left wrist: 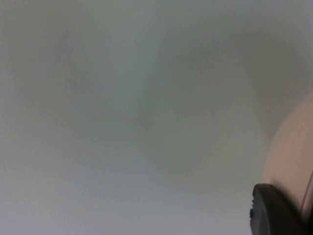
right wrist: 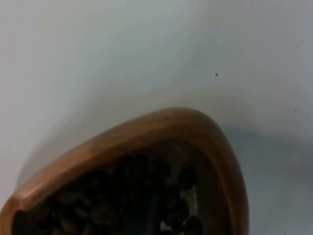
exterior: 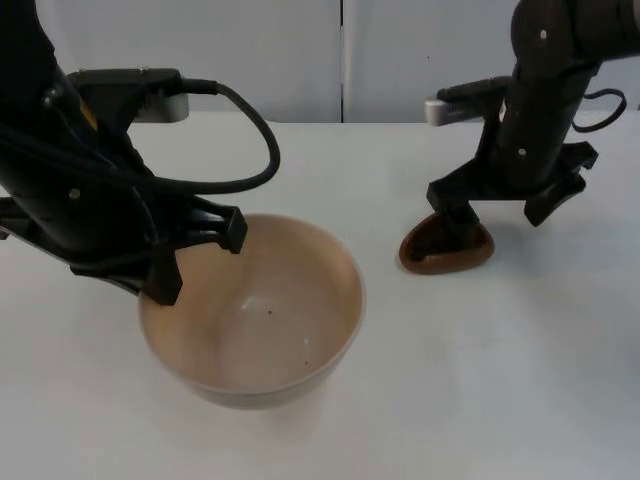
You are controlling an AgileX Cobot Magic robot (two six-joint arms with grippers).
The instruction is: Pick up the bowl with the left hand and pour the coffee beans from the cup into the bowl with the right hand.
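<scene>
Top view: I see left end effector (exterior: 165,262) pinching beige bowl (exterior: 300,330) rim; right end effector (exterior: 452,232) closing on wooden cup (exterior: 470,252) of coffee beans (right wrist: 127,196).

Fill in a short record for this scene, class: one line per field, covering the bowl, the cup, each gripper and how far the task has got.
bowl: beige bowl on the white table, almost empty inside
cup: brown wooden cup, coffee beans inside, standing right of the bowl
left gripper: left gripper at the bowl's left rim
right gripper: right gripper at the cup, one finger inside
pouring: not yet done
</scene>
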